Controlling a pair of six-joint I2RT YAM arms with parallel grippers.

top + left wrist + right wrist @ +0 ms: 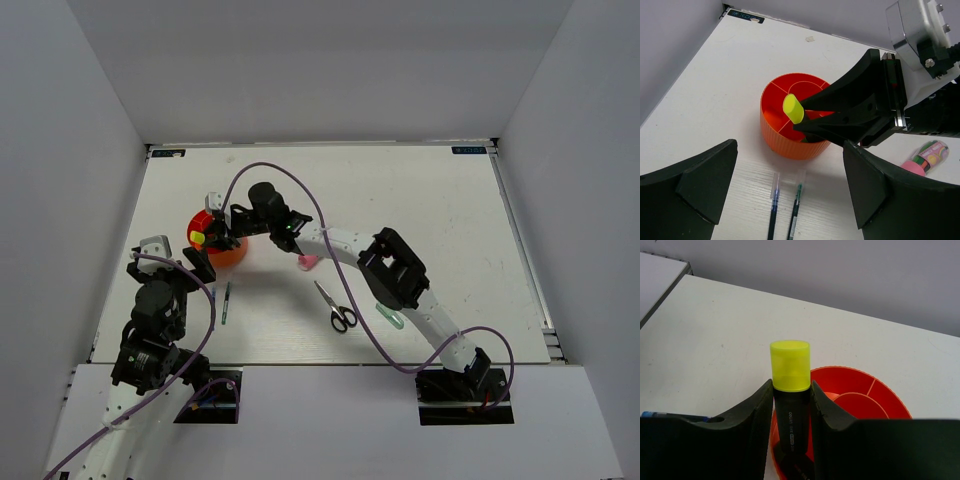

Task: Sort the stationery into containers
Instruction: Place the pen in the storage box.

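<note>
Leave left hand [790, 170] as is, released and empty, on the near side of the red-orange pot [774, 131] on the surface. With right hand [790, 410] clenched on yellow-capped highlighter [790, 371] over the pot, centre above one compartment, lower gently, then release.

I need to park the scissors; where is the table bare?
Bare: the far half beyond the orange pot, and the right side past the scissors. Crowded: left, around pot, pens, and right end effector holding the highlighter.

Bright, even overhead light, soft shadows, sharp focus, no glare.
</note>
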